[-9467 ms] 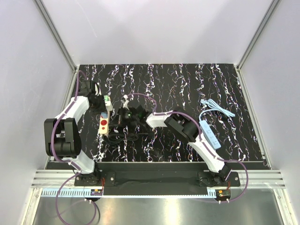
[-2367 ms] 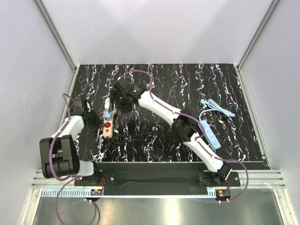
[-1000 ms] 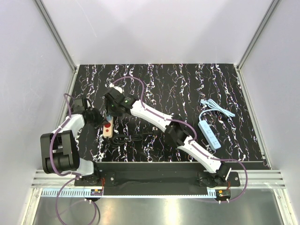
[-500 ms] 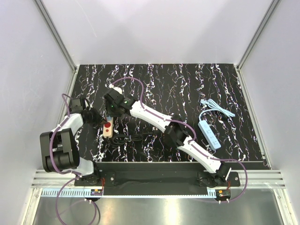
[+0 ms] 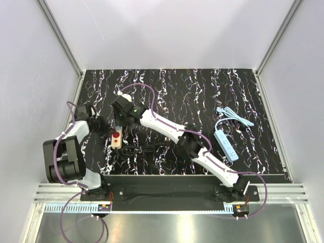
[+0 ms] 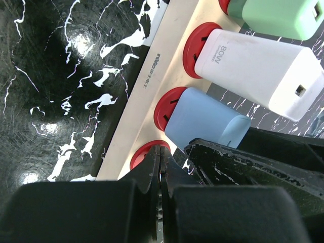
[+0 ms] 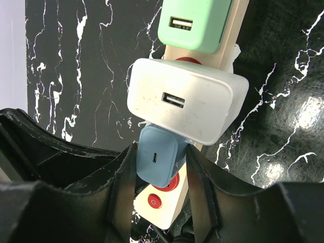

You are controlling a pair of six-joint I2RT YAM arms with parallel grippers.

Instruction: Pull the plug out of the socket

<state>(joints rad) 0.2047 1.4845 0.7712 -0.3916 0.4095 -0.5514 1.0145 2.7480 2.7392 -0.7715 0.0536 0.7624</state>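
Right fingers (image 7: 123, 185) narrowed onto blue plug (image 7: 158, 162), in socket (image 6: 152, 86)

The table top (image 6: 45, 76) is glossy black, marble-patterned and catches glare. The socket (image 6: 131, 126) is matt beige plastic. The plug (image 7: 187, 101) is smooth white plastic, faintly scuffed, and the blue adapter (image 7: 159, 157) is satin plastic. The fingers (image 7: 121, 190) of the right gripper (image 7: 161, 152) are black, rough and chipped.

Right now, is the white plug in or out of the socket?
In. The white plug sits with its base against the socket, no gap.
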